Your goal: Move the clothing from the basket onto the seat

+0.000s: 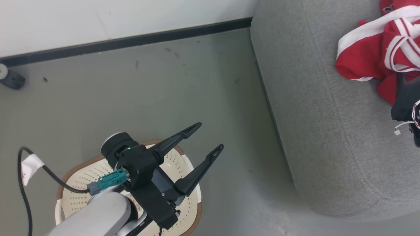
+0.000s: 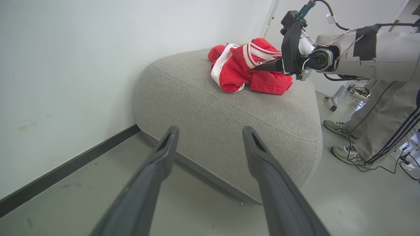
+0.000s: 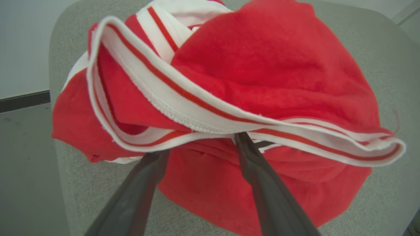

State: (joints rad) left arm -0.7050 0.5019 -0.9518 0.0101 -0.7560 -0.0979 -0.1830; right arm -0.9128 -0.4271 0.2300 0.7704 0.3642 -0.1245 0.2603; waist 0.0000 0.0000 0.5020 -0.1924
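Head view, one basket (image 1: 78,167), clothing (image 1: 361,62), left end effector (image 1: 210,136) apart, right end effector (image 3: 198,146) apart

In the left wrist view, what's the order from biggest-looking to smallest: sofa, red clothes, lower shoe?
1. Sofa
2. Red clothes
3. Lower shoe
All sit at differing distances, so this is only how they look.

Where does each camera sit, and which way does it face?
Head view: on the robot's head, looking down at floor, basket and seat; left arm and open left pincer show.
Left wrist view: on the left wrist, facing the seat across the floor; its own fingers show, and the right pincer at the clothing.
Right wrist view: on the right wrist, close over the clothing; its own fingers show.
Shared: all three see clothing on the seat.
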